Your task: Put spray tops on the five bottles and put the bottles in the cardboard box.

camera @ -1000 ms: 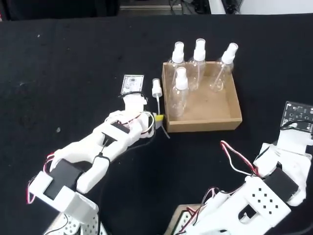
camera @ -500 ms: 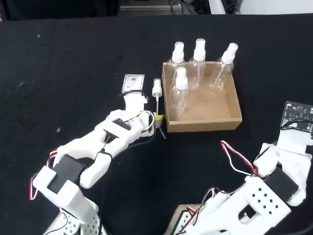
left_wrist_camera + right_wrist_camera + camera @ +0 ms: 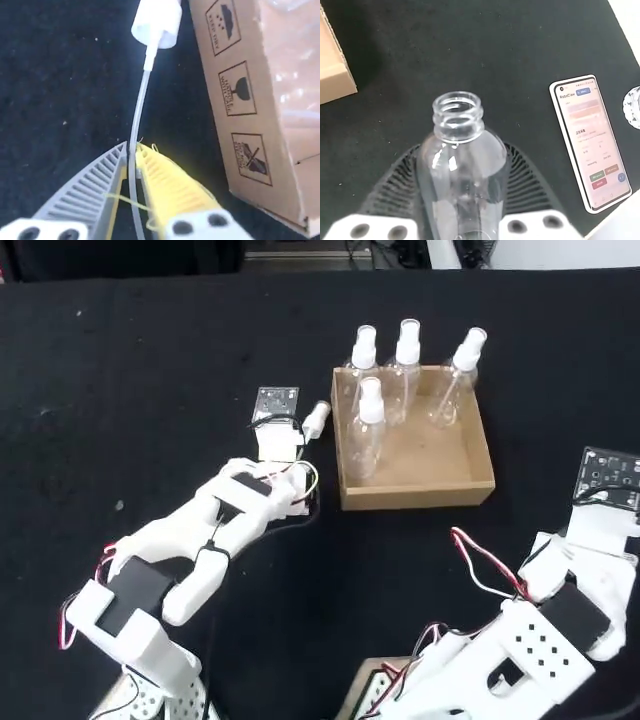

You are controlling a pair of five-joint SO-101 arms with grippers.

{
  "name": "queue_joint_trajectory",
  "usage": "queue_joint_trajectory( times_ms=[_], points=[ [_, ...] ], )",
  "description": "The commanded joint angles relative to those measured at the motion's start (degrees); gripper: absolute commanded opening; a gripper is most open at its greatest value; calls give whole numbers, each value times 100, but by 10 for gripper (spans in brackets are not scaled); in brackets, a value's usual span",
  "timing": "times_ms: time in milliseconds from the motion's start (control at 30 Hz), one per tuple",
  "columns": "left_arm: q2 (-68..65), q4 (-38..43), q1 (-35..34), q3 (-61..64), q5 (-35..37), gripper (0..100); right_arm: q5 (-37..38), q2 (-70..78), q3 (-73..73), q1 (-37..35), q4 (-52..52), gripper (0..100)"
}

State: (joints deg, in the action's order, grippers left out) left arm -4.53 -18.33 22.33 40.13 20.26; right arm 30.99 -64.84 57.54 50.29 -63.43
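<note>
The left tool is closed almost fully on the thin dip tube of the last spray top, so that the white head is carried out beyond the tips on a tube seen to be bowed. In the high view this top is found left of centre, just beside the left wall of the cardboard box, where four capped bottles are already stood. The uncapped bottle is gripped round its body by the right tool, mouth upward, above the black worktop. Several failures may be expected. The tube could be kinked or pulled through the tips, because it is slender and smooth. The head could be caught on the box wall, because it is so near. The narrow mouth could be missed, since a bent tube is hard to steer. The clear bottle could be turned or tipped in its grip once the top is pressed down.
</note>
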Motion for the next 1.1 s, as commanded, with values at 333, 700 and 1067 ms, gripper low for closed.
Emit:
queue_joint_trajectory(
  times_ms=[333, 700, 1067],
  points=[
    [2312, -2224, -1385, 796, -1169, 30, 352, -136, 92, 105, 114, 11],
    [4185, -3376, -3187, 1974, -3437, 30, 325, -136, 180, 70, 114, 11],
    [4484, -4712, -3785, 1288, -3842, 273, 316, -136, 180, 70, 114, 11]
  ],
)
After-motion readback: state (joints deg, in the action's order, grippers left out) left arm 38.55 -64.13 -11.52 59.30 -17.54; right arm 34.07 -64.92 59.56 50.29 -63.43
